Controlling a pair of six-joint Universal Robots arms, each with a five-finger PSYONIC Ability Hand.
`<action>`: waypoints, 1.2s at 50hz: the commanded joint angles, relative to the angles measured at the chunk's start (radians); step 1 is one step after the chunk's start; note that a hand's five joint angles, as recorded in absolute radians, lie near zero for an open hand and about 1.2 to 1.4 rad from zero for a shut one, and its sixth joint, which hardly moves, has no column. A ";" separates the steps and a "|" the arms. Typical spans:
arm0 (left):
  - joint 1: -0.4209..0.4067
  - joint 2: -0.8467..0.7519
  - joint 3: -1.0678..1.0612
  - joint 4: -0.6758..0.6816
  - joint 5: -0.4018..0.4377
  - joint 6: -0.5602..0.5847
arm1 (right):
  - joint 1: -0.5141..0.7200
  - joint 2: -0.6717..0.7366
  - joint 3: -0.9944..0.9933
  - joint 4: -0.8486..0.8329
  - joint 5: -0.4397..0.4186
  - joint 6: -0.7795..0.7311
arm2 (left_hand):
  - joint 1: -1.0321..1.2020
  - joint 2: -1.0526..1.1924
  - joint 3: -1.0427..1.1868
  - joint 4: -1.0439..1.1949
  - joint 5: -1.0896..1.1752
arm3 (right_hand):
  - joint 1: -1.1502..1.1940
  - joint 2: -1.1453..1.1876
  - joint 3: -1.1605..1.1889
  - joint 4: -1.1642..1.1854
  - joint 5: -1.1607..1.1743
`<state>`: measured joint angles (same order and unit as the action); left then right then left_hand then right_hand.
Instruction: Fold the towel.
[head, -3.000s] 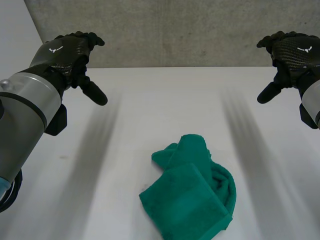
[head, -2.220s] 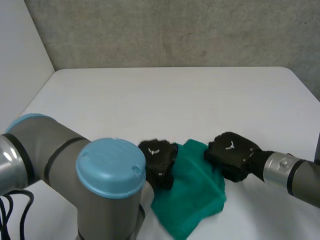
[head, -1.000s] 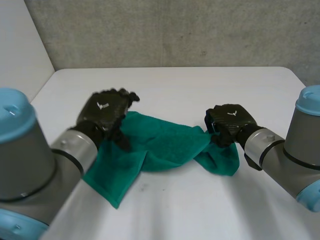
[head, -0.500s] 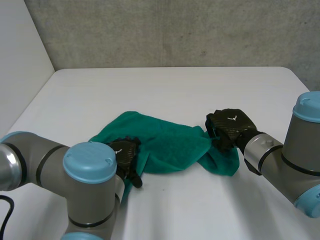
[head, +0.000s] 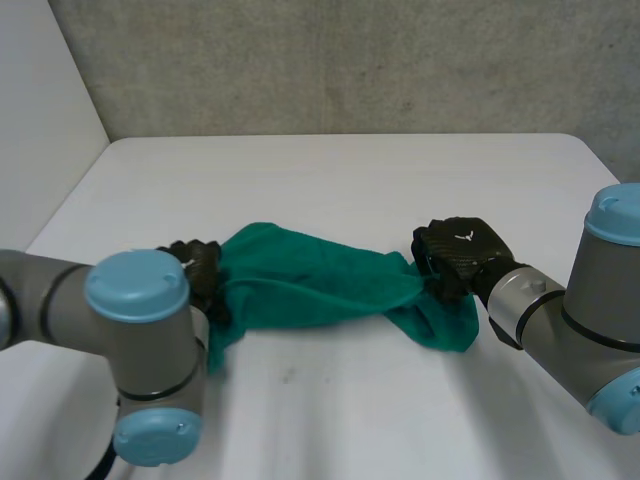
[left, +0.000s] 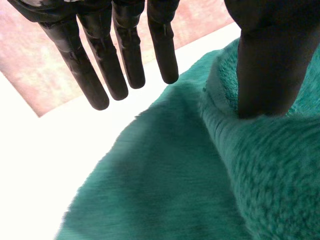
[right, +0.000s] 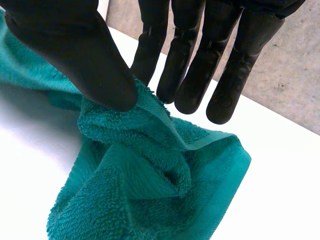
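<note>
Showing the green towel (head: 310, 285) lying as a loose band across the middle of the white desk (head: 330, 170), between the two arms; its right end is bunched into a rumpled heap, and its left end lies flatter, with a thick rolled ridge along one side.

Left robot hand (head: 197, 272) at the towel's left end: fingers (left: 125, 55) straight and a little spread, hanging just past the cloth's edge and apart from it; thumb resting on the rolled ridge; nothing is pinched.

Right robot hand (head: 458, 255) at the right end: thumb pressing a fold of pile against the straight fingers (right: 200, 65), a pinch on the top of the heap; the rest of the heap lies on the desk below the fingertips.

Handling, as judged: thick terry, light and wholly limp; it should sag wherever unsupported and keep no shape of its own; the pile looks grippy rather than slippery, so a thumb-to-finger pinch should hold; nothing here is fragile.

Risk lies in the bunched layers; a pinch taken in the heap may gather two layers or miss the true corner.

Best holds are probably on the flat hemmed edge near the corners, one per robot hand, so the cloth can be drawn flat before folding; the left end needs a true pinch at ridge or hem.
</note>
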<state>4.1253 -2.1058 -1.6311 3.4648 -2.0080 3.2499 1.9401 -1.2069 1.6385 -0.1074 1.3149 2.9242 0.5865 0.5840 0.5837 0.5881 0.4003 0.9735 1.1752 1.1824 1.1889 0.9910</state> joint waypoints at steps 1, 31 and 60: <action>0.018 0.112 -0.095 0.025 0.046 0.057 | 0.013 0.003 -0.002 0.002 0.000 0.000 | 0.243 0.245 0.245 0.241 0.254 | 0.423 0.221 0.214 0.207 0.231; 0.041 0.512 -0.131 0.011 0.189 0.269 | -0.125 0.012 -0.281 0.299 -0.160 -0.253 | 0.810 0.812 0.813 0.808 0.821 | -0.480 -0.682 -0.689 -0.696 -0.672; 0.101 0.606 -0.138 -0.023 0.232 0.269 | -0.113 0.463 -0.678 0.240 -0.218 -0.347 | 0.810 0.812 0.813 0.808 0.821 | 0.423 0.221 0.214 0.207 0.231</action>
<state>4.2016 -1.5283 -1.7681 3.4415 -1.7771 3.5172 1.8301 -0.7138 0.9938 0.1881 1.0855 2.4930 1.1601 1.1964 1.1906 1.1938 0.9543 0.9757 1.1542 1.1415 1.1461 0.9443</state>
